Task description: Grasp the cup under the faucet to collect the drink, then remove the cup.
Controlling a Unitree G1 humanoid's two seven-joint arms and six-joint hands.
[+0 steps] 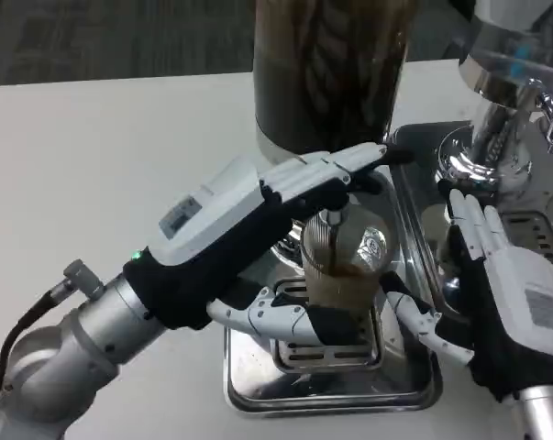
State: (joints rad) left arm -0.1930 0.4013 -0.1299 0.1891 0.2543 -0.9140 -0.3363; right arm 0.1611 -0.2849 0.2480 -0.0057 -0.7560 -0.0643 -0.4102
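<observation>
- The left hand [258,229] is open at the faucet above the cup [342,270]; the right hand [496,275] waits open beside it.
- The cup stands on the drip tray [258,390] under the faucet [334,220], part filled.
- Thin clear plastic, likely light and squashy: hold mid-wall, gently, upright.

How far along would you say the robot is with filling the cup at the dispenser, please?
Done: the left hand is at the faucet over the clear cup, which sits on the metal drip tray under the faucet. In hand: brown drink fills the cup's lower part, so filling appears under way. The right hand waits beside the tray, apparently empty. Left: finishing the fill and taking the cup away.
</observation>
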